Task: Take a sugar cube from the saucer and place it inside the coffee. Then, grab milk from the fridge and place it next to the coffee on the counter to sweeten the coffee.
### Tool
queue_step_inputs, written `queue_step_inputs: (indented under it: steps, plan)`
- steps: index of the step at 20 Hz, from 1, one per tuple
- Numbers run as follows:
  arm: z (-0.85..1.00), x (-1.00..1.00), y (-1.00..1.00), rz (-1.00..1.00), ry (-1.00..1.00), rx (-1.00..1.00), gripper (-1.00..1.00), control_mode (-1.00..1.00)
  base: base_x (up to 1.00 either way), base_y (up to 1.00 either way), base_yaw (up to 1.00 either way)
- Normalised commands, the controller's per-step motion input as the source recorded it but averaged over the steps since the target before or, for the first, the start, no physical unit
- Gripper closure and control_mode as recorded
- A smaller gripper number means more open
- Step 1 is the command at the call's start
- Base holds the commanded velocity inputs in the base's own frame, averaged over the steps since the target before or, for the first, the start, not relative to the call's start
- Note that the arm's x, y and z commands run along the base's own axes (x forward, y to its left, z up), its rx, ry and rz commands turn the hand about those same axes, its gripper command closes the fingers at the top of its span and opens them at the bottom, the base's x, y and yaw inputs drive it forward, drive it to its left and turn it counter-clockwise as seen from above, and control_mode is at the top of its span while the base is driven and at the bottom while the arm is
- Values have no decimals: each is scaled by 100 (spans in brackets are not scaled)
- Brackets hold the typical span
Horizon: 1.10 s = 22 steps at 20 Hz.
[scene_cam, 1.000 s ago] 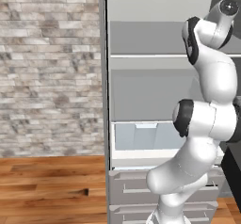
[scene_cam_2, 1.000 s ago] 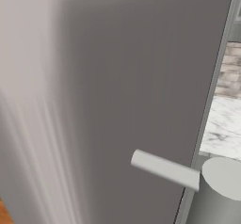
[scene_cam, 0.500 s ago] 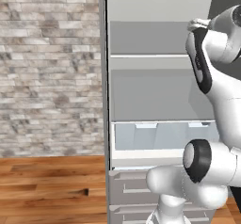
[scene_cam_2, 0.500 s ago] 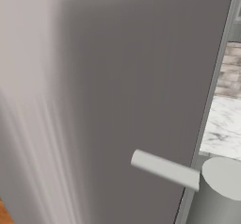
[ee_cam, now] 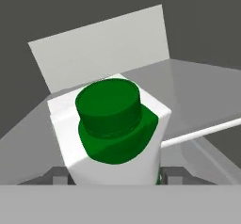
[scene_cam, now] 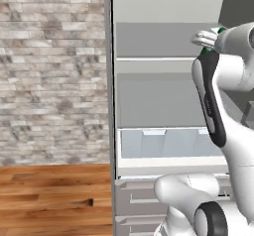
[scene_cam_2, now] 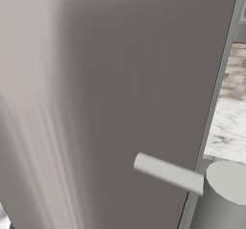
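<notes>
Gripper (ee_cam: 113, 177) fingertips sat at four and eight o'clock around the milk (ee_cam: 113, 133) in the air, seemingly clasping the carton, which looked light, rigid and best held by its flat sides.

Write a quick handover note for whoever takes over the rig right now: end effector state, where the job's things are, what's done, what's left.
End effector: fingers on either side of the milk, apparently shut on it.
Milk: upright, green cap toward the camera, over a pale shelf inside the fridge. Fridge door is open.
Done: milk reached and apparently gripped.
Left: carry it out and set it beside the coffee on the counter.
Sugar cube, saucer, coffee: can't confirm their state from here.
</notes>
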Motion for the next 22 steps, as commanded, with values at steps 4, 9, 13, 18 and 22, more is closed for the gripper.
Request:
queue_step_inputs:
  steps: [4, 9, 13, 18, 22]
  plan:
    - [-1, -100, 58, 8, 1, 0, 100, -100, 0, 0, 0]
    - [-75, -100, 51, 15, 7, 0, 100, -100, 0, 0, 0]
    - [-100, -100, 51, 14, 12, 0, 100, -100, 0, 0, 0]
    - [-87, -97, 62, 13, 18, 0, 100, -100, 0, 0, 0]
    - [-14, -70, 61, 3, 18, 0, 100, -100, 0, 0, 0]
